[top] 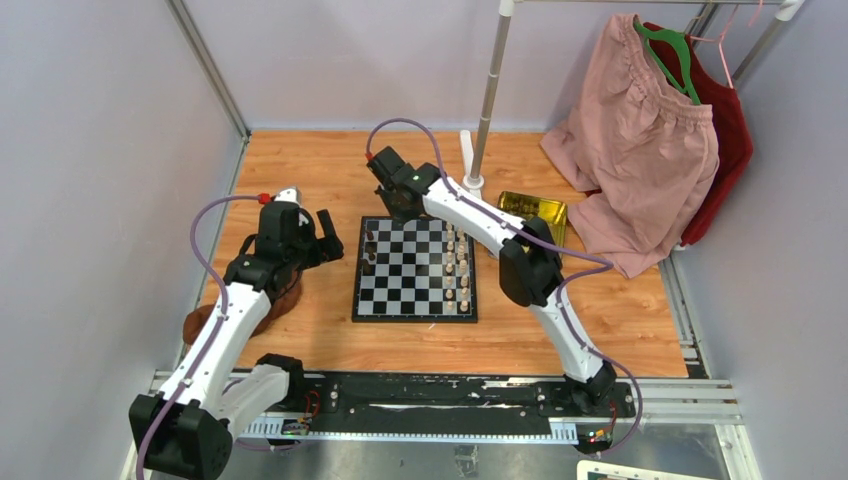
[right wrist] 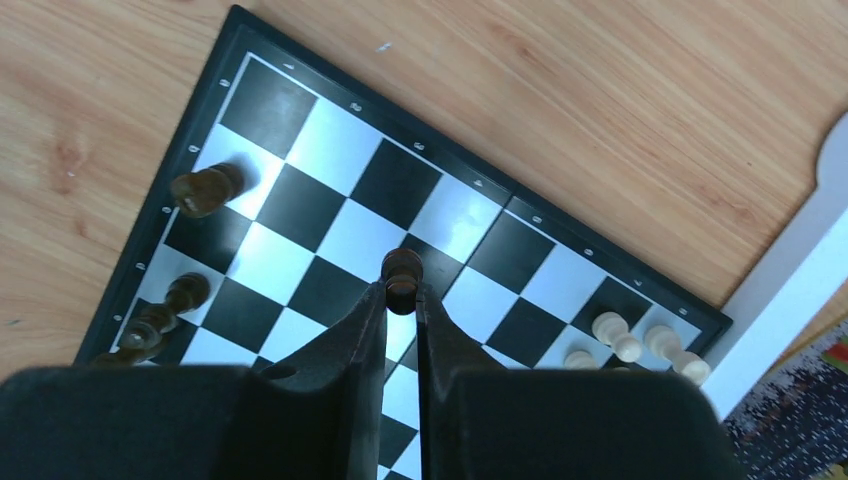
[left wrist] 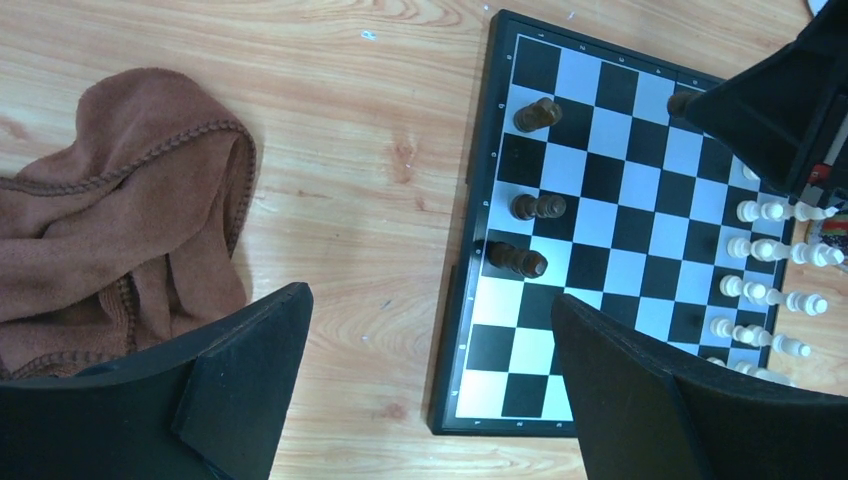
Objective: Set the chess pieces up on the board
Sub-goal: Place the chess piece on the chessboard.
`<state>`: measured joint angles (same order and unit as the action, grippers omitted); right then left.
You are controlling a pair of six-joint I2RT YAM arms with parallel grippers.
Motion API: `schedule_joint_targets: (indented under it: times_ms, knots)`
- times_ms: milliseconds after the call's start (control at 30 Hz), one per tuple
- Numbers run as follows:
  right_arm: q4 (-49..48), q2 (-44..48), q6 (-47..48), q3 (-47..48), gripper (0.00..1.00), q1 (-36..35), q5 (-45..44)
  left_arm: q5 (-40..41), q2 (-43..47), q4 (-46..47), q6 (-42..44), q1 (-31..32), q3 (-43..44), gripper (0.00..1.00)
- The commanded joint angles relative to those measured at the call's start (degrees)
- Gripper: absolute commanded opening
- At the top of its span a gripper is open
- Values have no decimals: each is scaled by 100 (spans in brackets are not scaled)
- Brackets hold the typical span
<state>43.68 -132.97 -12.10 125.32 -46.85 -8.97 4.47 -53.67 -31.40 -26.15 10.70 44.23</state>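
The board (top: 413,317) lies mid-table, with cream-white chess pieces (top: 456,268) in two files on its right side and a few dark ones (top: 370,248) on its left. My right gripper (right wrist: 402,292) is shut on a dark piece (right wrist: 402,268), held low over a far-row square of the board (right wrist: 330,150); in the top view this gripper (top: 400,207) hangs over the board's far edge. My left gripper (left wrist: 430,315) stands wide open and holds nothing. It hangs over the wood to the left of the board's (left wrist: 610,220) far half, and three dark pieces (left wrist: 538,207) stand beyond it.
A brown cloth (left wrist: 110,220) lies crumpled on the wood left of the board. A gold tray (top: 535,212) sits at the back right. A clothes-rack pole (top: 490,95) with a white foot stands behind the board, with pink shorts (top: 640,140) and a red garment (top: 730,130) hanging from it.
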Motion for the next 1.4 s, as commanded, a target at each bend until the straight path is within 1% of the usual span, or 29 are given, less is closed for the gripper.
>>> schedule_joint_targets:
  times_ms: [0, 267, 533, 833, 867, 900, 967, 1067, 1233, 1367]
  knots:
    - [378, -216, 48, 384, 0, -175, 153, -92, 106, 134, 18, 21, -75, 96]
    - [559, -609, 16, 652, 1, -338, 311, -148, 130, 229, -26, 27, -144, 96]
    - [589, -775, 30, 730, 4, -404, 376, -149, 131, 235, -30, 29, -146, 96]
    - [589, -686, 159, 787, 23, -399, 311, -47, 109, 207, -14, 28, -85, 100]
    - [582, -669, 176, 782, 28, -399, 295, -30, 104, 205, -29, 21, -59, 100]
    - [581, -643, 194, 768, 29, -396, 287, -22, 109, 195, -37, 22, -49, 100]
    - [565, -576, 201, 709, 30, -382, 289, -8, 103, 176, -55, 21, -17, 100]
    - [467, -432, 230, 539, 35, -362, 299, 16, 96, 137, -83, 29, 36, 100]
    - [271, -140, 236, 264, 35, -317, 291, 71, 109, 11, -85, 29, 188, 100]
    - [191, 139, 263, 299, 35, -206, 250, 54, 70, -22, -28, 29, 386, 100]
